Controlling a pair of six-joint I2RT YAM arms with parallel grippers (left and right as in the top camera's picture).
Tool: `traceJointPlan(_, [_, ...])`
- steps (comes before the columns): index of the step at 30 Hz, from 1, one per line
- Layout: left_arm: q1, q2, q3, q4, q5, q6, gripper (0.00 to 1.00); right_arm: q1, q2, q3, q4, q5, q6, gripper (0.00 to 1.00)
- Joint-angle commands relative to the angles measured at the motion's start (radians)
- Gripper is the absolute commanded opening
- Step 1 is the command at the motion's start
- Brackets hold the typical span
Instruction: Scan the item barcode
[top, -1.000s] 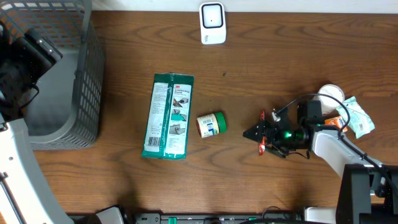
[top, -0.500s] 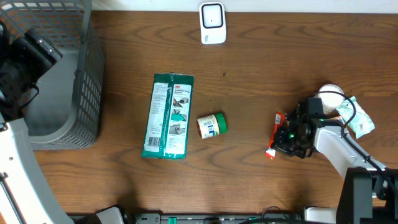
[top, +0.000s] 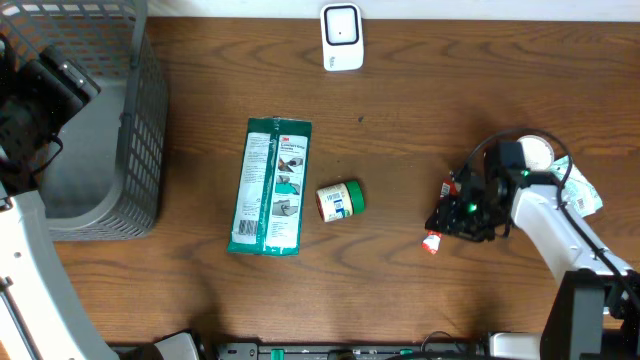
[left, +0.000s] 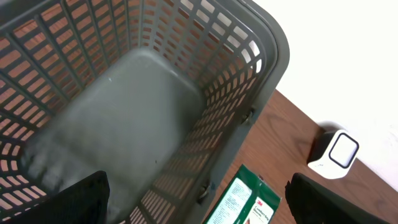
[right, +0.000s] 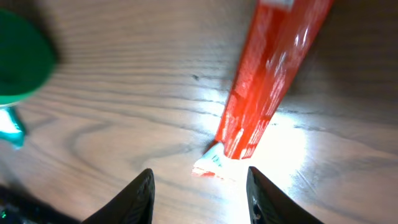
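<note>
Wood table (top: 420, 90): basket (top: 150, 120), scanner (top: 341, 37), green pack (top: 270, 186), jar (top: 340, 200).

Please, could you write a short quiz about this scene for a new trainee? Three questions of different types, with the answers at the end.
1. True or false: the green packet lies inside the basket.
2. Fill the gap: the bottle lies beside the ___ packet.
3. Which thing lies nearest the right gripper?
A. scanner
B. bottle
C. red packet

Key
1. False: it lies on the table, outside the basket.
2. green
3. C
</note>
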Motion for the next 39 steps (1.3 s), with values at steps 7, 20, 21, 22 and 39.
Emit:
traceJointPlan(7, [0.003,0.001,0.002,0.000,-0.002,-0.009,0.88,-0.006,0.002,0.194,-0.120,0.071,-0.012,0.99])
traceJointPlan(20, [0.003,0.001,0.002,0.000,-0.002,-0.009,0.88,-0.006,0.002,0.192,-0.088,0.090,-0.012,0.99])
traceJointPlan(21, [0.003,0.001,0.002,0.000,-0.002,-0.009,0.88,-0.006,0.002,0.192,-0.088,0.089,-0.012,0.99])
traceJointPlan(22, [0.003,0.001,0.002,0.000,-0.002,-0.009,0.88,-0.006,0.002,0.192,-0.088,0.089,-0.012,0.99])
traceJointPlan(39, [0.003,0.001,0.002,0.000,-0.002,-0.009,0.88,-0.006,0.002,0.192,-0.088,0.089,-0.012,0.99])
